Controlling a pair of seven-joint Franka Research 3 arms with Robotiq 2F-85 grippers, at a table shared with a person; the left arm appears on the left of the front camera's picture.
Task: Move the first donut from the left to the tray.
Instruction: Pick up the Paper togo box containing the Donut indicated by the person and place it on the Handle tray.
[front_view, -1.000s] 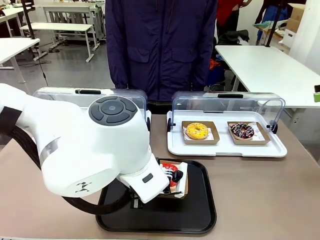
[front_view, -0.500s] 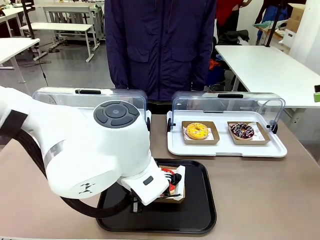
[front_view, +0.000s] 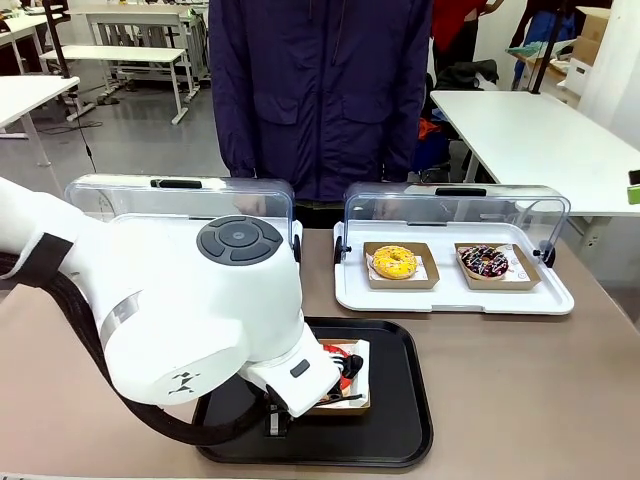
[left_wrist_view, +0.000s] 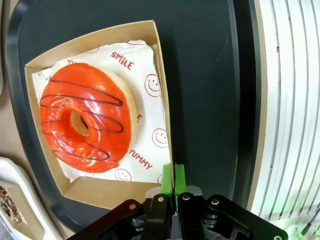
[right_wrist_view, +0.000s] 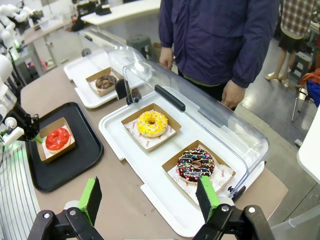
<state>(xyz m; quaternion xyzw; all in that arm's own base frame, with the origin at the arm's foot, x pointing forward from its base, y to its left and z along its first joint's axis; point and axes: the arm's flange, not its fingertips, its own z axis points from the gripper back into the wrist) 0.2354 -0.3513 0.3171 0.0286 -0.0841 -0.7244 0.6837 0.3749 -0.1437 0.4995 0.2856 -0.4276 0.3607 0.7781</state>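
While left gripper (left_wrist_view: 173, 182) pinches rim of brown box, red donut (left_wrist_view: 86, 116) sits in that box on black tray (left_wrist_view: 205, 90), near tray's far edge. Right gripper (right_wrist_view: 150, 197) spread wide, holding nothing, above brown table (front_view: 520, 380). Person (front_view: 320, 90) at far edge; white tables (front_view: 530, 130) behind.

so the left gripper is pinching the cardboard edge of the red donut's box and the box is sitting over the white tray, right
Not quite. The left gripper does pinch the cardboard edge of the red donut box, but the box sits over the black tray, not the white one. The left wrist view shows it.
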